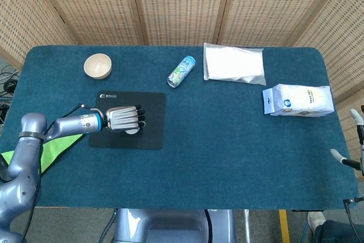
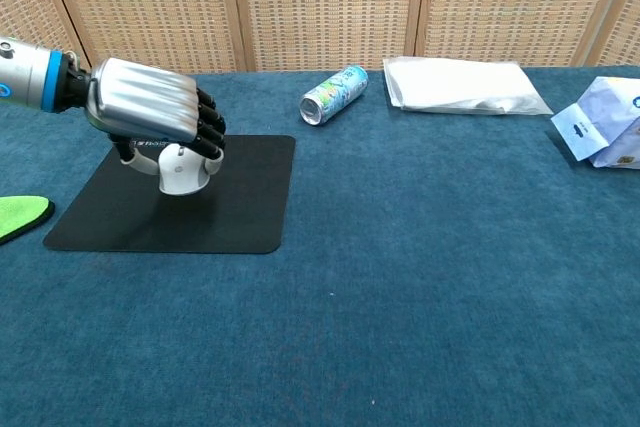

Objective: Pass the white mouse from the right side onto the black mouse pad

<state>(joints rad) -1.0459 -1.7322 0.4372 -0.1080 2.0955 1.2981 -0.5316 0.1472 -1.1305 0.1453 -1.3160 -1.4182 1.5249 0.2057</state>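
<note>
The white mouse (image 2: 181, 171) is over the middle of the black mouse pad (image 2: 240, 209), under my left hand (image 2: 150, 107), which grips it from above with fingers curled around it. I cannot tell whether the mouse touches the pad. From the head view the left hand (image 1: 122, 119) covers most of the mouse (image 1: 132, 131), over the middle of the mouse pad (image 1: 152, 122). Only fingertips of my right hand (image 1: 351, 140) show at the right edge, spread apart, holding nothing I can see.
A cream bowl (image 1: 98, 65) stands behind the pad. A drink can (image 1: 181, 71) lies on its side near the back centre, beside a white bag (image 1: 234, 64). A white carton (image 1: 298, 101) lies at the right. A green cloth (image 1: 54, 145) lies under the left forearm.
</note>
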